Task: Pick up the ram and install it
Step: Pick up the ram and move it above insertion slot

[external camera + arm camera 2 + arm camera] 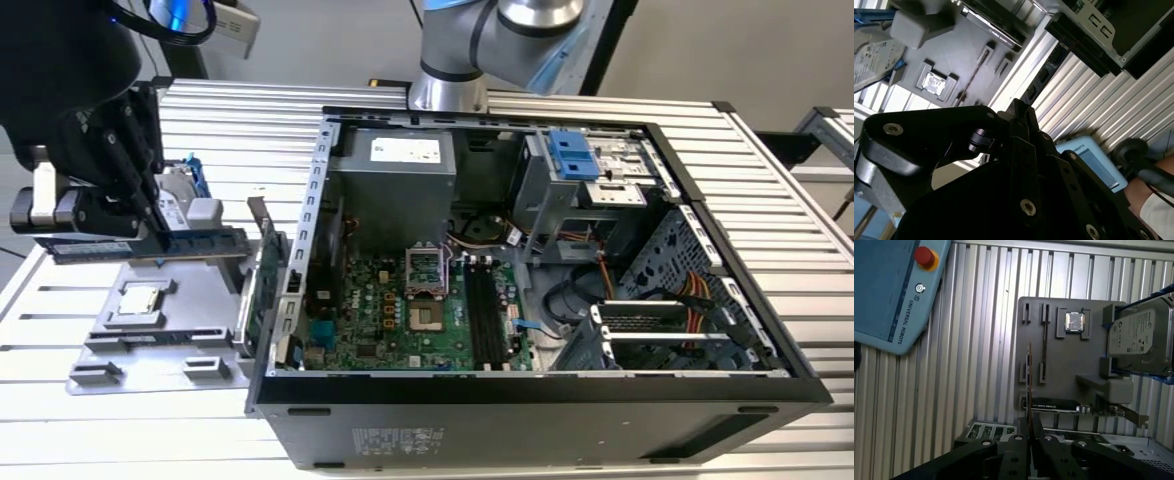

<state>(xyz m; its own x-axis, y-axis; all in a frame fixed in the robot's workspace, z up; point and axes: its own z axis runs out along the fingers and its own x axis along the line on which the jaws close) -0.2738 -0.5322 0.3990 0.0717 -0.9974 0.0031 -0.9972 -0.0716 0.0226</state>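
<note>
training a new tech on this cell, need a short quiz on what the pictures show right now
1. True or false: the ram is already seated in a motherboard slot.
2. What is the gripper shut on? A) a screwdriver B) the ram C) a fan
3. Fill in: the hard drive on the grey tray sits in a ____ frame.

Key:
1. False; the gripper holds it outside the case.
2. B
3. blue
</note>
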